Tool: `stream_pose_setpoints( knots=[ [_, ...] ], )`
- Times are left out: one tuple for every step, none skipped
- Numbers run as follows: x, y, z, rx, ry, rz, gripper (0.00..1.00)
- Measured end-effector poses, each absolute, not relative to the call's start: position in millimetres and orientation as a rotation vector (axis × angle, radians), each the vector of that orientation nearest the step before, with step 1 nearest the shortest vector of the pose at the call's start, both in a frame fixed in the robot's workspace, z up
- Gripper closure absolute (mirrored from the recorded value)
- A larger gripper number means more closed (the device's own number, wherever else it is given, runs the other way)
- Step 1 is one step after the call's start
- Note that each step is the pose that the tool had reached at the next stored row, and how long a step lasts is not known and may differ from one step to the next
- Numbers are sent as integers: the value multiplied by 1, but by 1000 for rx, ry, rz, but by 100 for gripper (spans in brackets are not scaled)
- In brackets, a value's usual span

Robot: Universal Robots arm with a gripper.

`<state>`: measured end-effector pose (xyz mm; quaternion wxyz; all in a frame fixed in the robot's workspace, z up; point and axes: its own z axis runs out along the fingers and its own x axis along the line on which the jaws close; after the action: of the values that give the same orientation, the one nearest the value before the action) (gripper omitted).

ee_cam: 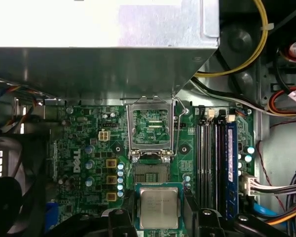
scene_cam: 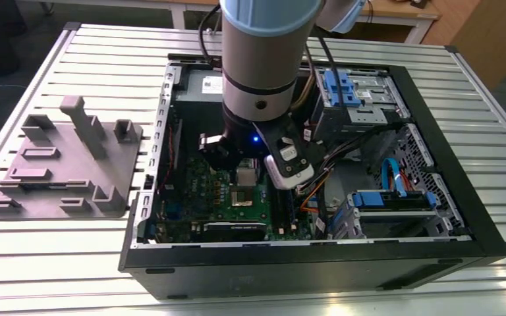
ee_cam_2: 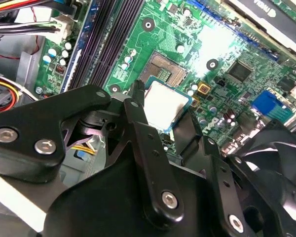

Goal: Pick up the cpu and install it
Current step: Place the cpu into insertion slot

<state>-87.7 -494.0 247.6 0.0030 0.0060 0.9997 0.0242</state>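
My gripper (ee_cam_2: pixel 164 112) is clamped on the cpu (ee_cam_2: pixel 166 104). In both wrist views my black fingers (ee_cam_2: pixel 144 131) press 2 opposite edges of the chip, w/ its pale metal top facing up and roughly level. I'm holding it inside the open PC case (scene_cam: pixel 323 266), over the green mobo (ee_cam: pixel 84 148), just beside the bare socket (ee_cam: pixel 150 174) but not seated in it. The silver socket frame (ee_cam: pixel 130 131) is flipped open and stands up on the side of the socket away from the chip. Long black memory slots (ee_cam: pixel 211 163) run alongside the socket. In the exterior view my arm (scene_cam: pixel 262 59) reaches down into the case. The grey tray (scene_cam: pixel 60 164) lies on the slatted table (scene_cam: pixel 51 263) at the exterior view's left of the case, well apart from the gripper.
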Motion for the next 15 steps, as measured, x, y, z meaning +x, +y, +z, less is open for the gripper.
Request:
stream_pose_setpoints(
  knots=[
    [-88, -494, 248, 19, 3135, 76, 53],
    [-88, -494, 248, 19, 3135, 75, 53],
    [-88, -494, 247, 19, 3135, 76, 53],
    [-88, -494, 247, 19, 3135, 76, 53],
    [-88, -494, 247, 19, 3135, 76, 53],
    [-88, -494, 247, 19, 3135, 76, 53],
    [-88, -494, 247, 19, 3135, 76, 53],
    [-88, -494, 246, 19, 3134, 77, 53],
    [-88, -494, 245, 19, 3134, 76, 53],
    [-88, -494, 243, 19, 3135, 76, 53],
    [-88, -494, 241, 19, 3135, 76, 53],
    [-88, -494, 240, 19, 3134, 76, 53],
    [-88, -494, 238, 19, 3135, 76, 53],
    [-88, -494, 236, 19, 3135, 76, 53],
    [-88, -494, 234, 19, 3135, 76, 53]
  ],
)
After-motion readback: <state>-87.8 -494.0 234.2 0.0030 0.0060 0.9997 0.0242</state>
